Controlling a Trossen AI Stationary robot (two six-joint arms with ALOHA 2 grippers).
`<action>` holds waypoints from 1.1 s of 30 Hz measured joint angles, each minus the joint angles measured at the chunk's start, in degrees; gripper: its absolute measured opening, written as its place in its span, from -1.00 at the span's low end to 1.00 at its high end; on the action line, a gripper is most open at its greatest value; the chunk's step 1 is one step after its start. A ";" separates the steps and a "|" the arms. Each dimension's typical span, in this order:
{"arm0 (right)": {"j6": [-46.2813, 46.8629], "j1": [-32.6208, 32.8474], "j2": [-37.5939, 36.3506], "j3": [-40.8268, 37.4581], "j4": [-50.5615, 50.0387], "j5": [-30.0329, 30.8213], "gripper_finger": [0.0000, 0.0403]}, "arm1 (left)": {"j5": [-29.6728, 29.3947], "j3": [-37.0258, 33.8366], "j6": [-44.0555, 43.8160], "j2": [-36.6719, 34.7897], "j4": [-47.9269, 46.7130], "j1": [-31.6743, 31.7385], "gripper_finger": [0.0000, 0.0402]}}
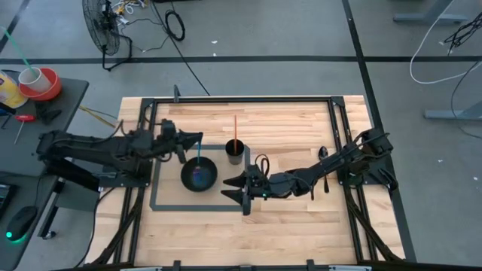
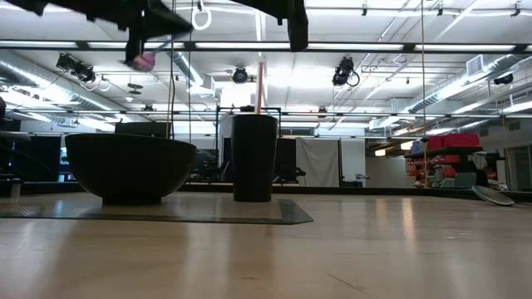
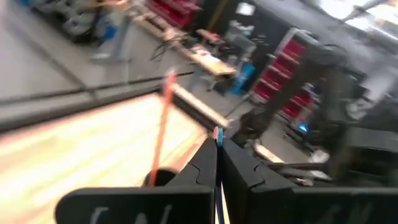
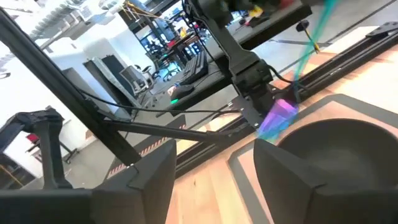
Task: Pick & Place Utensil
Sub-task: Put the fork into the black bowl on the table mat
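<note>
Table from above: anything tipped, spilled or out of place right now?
Nothing stands out. The black bowl and the black cup sit upright on the marked mat, the cup holding a red utensil. The left hand grips a blue utensil over the bowl; the right hand waits open beside it.

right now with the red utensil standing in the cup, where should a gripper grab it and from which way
Grip the red utensil on its bare handle above the black cup, coming from above or from the side at that height. The thin handle sticks well out of the cup, while its lower end is hidden inside. The right gripper is open and nearby; the left gripper already holds the blue utensil above the black bowl.
</note>
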 joint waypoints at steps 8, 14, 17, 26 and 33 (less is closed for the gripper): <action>0.28 0.32 0.00 0.01 -1.06 -0.50 0.09 | -1.53 -9.41 -13.07 0.87 0.39 5.36 -0.96; 0.51 0.34 0.02 -0.01 -2.05 -0.63 0.09 | -2.65 -13.57 -14.05 0.90 2.32 7.23 -0.96; 0.58 0.34 0.02 0.01 -2.03 -0.59 0.09 | -2.65 -14.10 -13.89 1.40 2.25 7.30 -0.95; 0.62 0.34 0.02 0.01 -2.40 -0.61 0.09 | -5.78 -14.52 -17.19 6.98 1.35 5.94 -0.95; 0.76 0.34 0.04 0.01 -2.96 -0.57 0.09 | -6.66 -14.52 -17.81 9.58 1.45 4.88 -0.95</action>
